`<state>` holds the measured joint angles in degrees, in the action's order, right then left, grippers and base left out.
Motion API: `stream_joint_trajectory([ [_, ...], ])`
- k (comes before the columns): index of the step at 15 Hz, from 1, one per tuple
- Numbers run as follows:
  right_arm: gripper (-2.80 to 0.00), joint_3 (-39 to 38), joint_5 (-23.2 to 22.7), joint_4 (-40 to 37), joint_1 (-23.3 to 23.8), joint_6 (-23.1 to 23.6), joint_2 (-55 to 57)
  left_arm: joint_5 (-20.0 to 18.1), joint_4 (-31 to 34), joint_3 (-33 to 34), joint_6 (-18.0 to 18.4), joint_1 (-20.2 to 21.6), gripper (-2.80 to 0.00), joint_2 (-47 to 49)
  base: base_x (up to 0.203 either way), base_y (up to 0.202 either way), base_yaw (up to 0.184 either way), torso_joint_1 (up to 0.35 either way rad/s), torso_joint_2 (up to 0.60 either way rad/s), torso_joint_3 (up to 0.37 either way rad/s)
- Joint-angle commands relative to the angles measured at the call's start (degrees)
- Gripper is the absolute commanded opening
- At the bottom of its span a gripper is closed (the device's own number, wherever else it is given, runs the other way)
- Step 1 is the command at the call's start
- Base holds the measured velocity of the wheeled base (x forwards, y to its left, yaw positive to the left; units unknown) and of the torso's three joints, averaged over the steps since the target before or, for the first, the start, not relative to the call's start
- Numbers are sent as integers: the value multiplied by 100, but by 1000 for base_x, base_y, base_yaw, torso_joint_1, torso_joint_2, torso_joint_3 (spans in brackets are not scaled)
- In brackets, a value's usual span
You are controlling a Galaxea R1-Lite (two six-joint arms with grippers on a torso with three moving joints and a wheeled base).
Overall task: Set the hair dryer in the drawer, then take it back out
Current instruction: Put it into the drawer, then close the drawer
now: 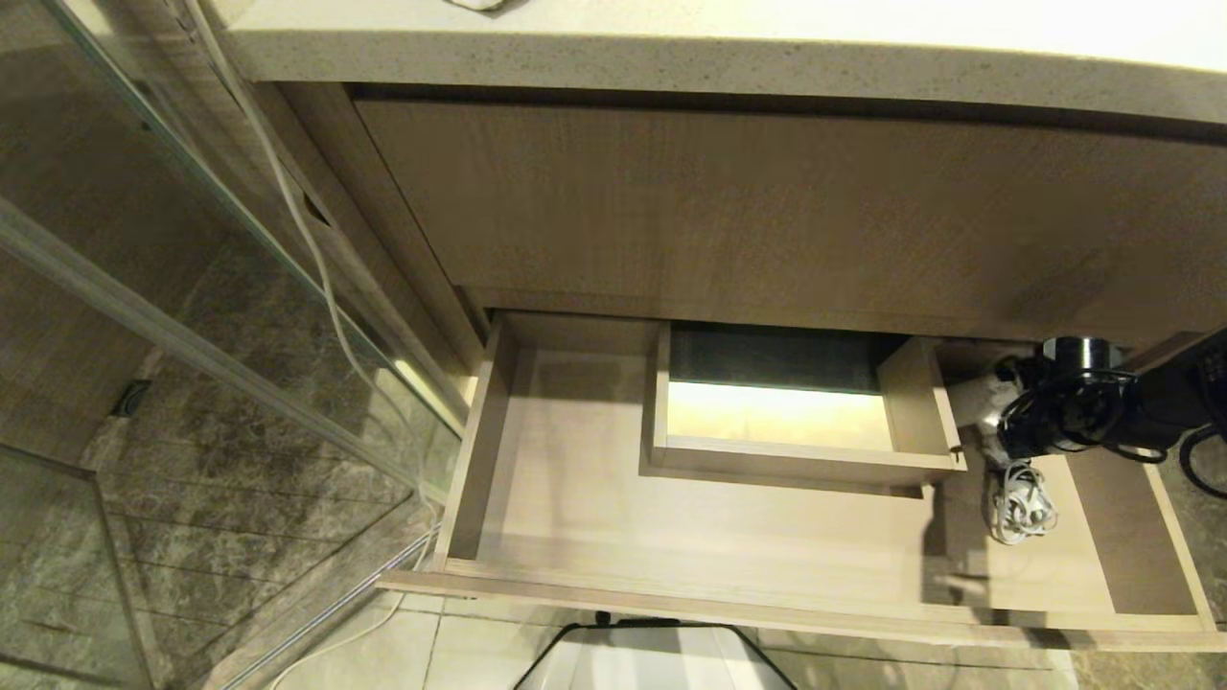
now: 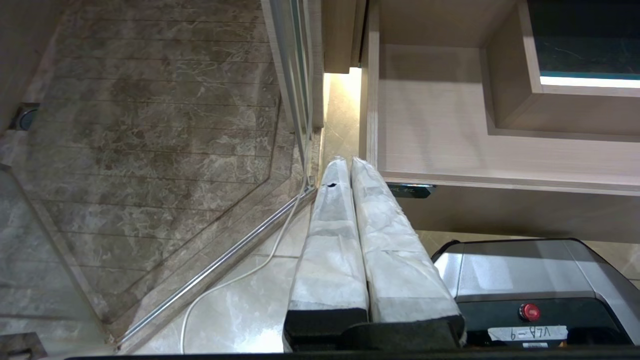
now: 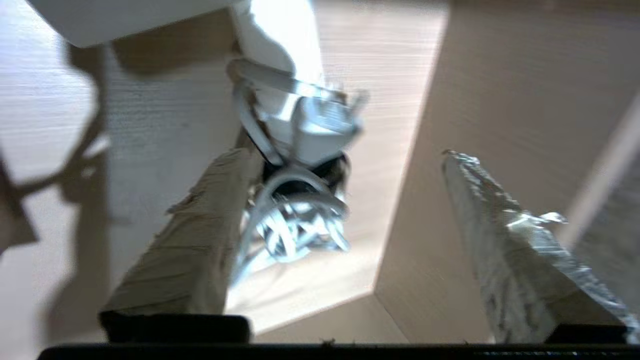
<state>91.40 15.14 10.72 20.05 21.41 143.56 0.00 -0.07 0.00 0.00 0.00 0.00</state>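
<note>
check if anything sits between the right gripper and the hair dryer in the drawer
Nothing visible does. The right gripper is open directly over the hair dryer, which lies in the right end of the drawer. Only the dryer's own bundled cord sits between the fingers.

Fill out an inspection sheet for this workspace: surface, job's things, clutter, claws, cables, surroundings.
Surface: drawer pulled open under the countertop; boxed notch at its back middle.
Job's things: hair dryer lies in the drawer's right section, handle and bundled cord toward the drawer front.
Clutter: nothing seen.
Claws: right claw open over the hair dryer's cord end, one finger beside it, holding nothing; left claw shut, held out of the head camera's view.
Cables: a white cable runs down along the glass panel to the floor.
Surroundings: marble floor; robot base below the drawer.
</note>
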Motion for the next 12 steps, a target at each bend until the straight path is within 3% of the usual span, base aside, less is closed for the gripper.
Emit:
stream_joint_trajectory([
  [1,0,-301,-37,-115,-2,2,-838,0,-1,9,0,0,-280,0,0,0,0,0,0,0],
  [2,-280,-559,-106,-154,-2,1,-1221,0,-1,0,0,0,-280,0,0,0,0,0,0,0],
  [6,-280,-2015,-712,-818,-8,175,-2845,0,-1,9,0,0,-280,-7,0,0,0,0,0,0],
  [12,-280,-4393,-869,-2573,-6,311,-4487,0,-1,2,0,0,-280,0,0,0,0,0,0,0],
])
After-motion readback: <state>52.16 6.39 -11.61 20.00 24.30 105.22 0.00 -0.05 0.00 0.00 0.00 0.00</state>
